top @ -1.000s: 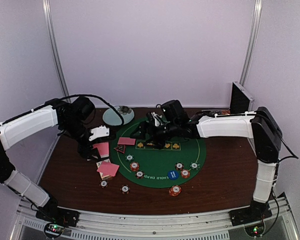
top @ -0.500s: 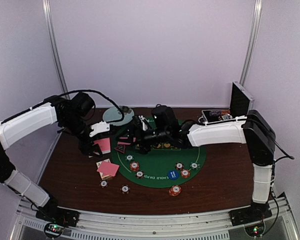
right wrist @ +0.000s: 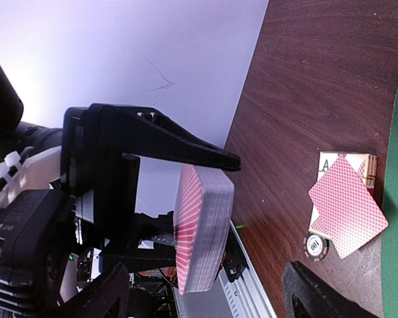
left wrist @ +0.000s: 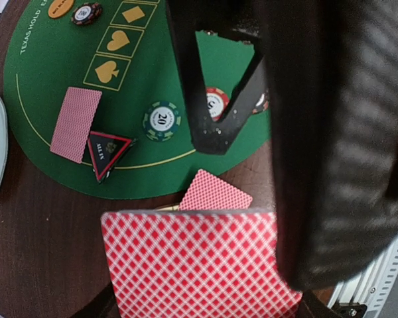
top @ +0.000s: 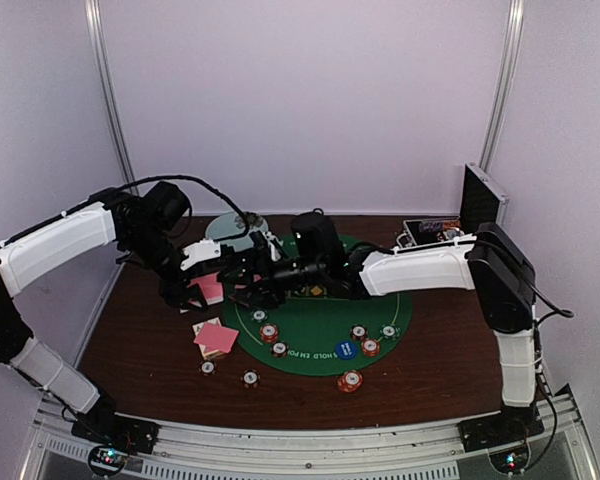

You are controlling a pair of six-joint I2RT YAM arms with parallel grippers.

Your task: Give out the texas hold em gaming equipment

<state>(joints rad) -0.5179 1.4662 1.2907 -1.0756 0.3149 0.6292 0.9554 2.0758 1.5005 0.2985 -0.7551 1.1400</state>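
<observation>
My left gripper point(top: 192, 291) is shut on a deck of pink-backed cards point(top: 210, 288), held on edge above the table's left side; the deck fills the bottom of the left wrist view point(left wrist: 199, 262). My right gripper point(top: 237, 284) is open and reaches left, right up to that deck. In the right wrist view the deck point(right wrist: 202, 228) stands just ahead of my open right gripper point(right wrist: 209, 301), clamped by the left fingers point(right wrist: 152, 139). A single card point(left wrist: 76, 124), the red-black triangle marker point(left wrist: 107, 151) and a green chip point(left wrist: 162, 120) lie on the green mat point(top: 380, 320).
Cards point(top: 217, 338) and loose chips point(top: 250, 378) lie on the wood near the mat's left edge. Several chips point(top: 370, 347) and a blue button point(top: 345, 350) sit on the mat. The pale plate point(top: 230, 230) is behind the arms. The metal case point(top: 478, 195) stands back right.
My right arm has swung left across the mat to the deck in my left gripper. The left gripper has lifted the deck slightly toward the mat.
</observation>
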